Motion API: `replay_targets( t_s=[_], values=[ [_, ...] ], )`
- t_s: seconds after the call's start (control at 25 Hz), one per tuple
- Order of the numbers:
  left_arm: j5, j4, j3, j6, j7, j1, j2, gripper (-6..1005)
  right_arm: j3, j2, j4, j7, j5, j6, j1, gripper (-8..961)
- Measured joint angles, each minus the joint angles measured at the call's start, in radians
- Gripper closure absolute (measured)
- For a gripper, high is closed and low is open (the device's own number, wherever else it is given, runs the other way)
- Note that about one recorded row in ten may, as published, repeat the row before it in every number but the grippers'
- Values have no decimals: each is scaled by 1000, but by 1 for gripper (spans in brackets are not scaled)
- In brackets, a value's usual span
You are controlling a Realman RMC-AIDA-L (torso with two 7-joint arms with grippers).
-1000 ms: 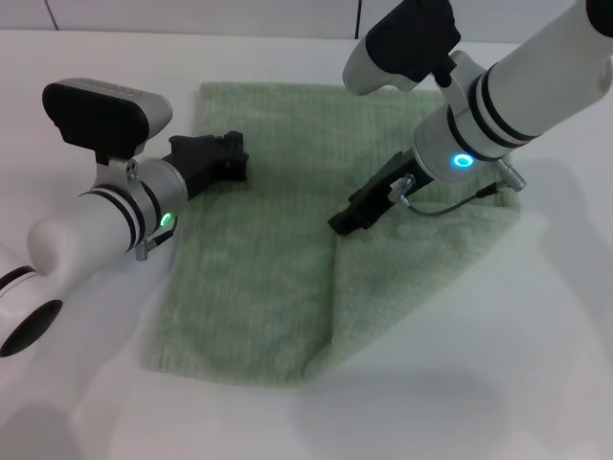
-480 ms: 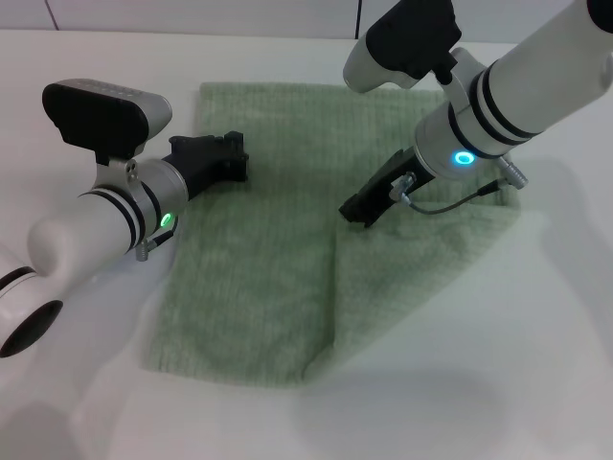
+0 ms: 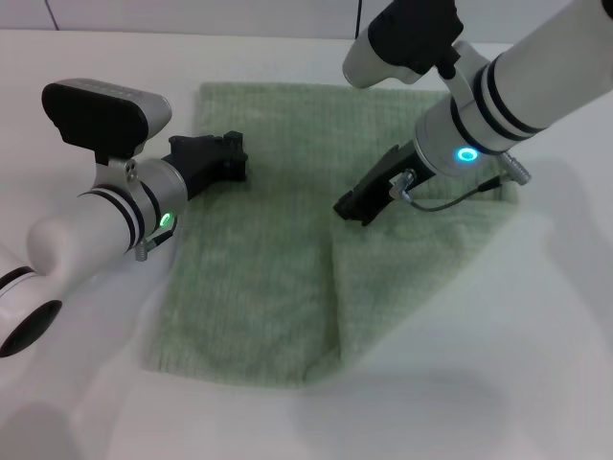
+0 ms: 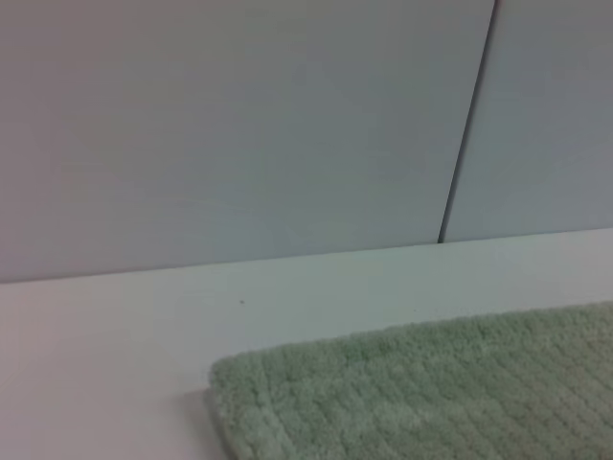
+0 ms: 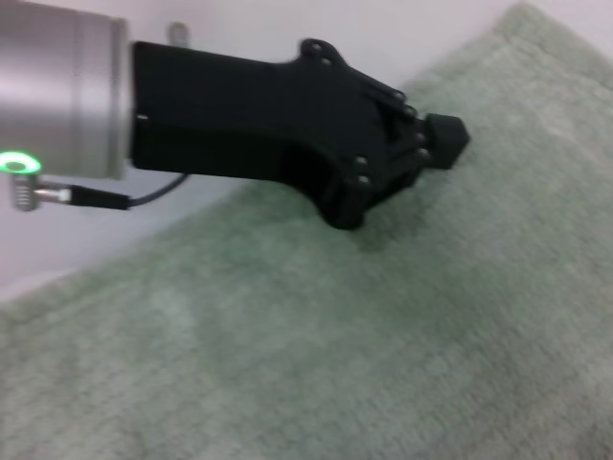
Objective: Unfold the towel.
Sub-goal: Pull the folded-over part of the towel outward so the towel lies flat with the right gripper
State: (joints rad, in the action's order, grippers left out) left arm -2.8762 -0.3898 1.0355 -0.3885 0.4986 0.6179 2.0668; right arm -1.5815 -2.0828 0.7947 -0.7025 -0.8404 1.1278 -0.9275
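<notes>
The pale green towel lies on the white table, with its right part folded over as a flap. My right gripper hangs over the towel's middle at the flap's free edge and looks shut on that edge, which rises a little toward it. My left gripper rests low on the towel's left edge with its fingers together. It also shows in the right wrist view, lying on the towel. The left wrist view shows a flat towel corner.
The white table extends around the towel on all sides. A pale wall with a dark seam stands behind the table's far edge. A thin cable loops off my right wrist above the flap.
My right gripper has moved up and slightly back from the fold line. The flap's free edge and lower corner have shifted right with it. The left arm has not moved.
</notes>
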Motion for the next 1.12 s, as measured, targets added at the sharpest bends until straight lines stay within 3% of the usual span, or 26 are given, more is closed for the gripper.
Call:
replay_targets(
  t_s=[0.24,0.76,1.12],
  values=[
    [0,0,4,0,0,-8,-1,993,2,3,165,14,9,128,54,917],
    [0,-2,8,-1,0,-10,-1,992,-15,2,659,66,148,537,214,910],
    [0,-14,9,3,0,-13,-2,992,-106,0,832,171,297,658,290,896]
  ],
)
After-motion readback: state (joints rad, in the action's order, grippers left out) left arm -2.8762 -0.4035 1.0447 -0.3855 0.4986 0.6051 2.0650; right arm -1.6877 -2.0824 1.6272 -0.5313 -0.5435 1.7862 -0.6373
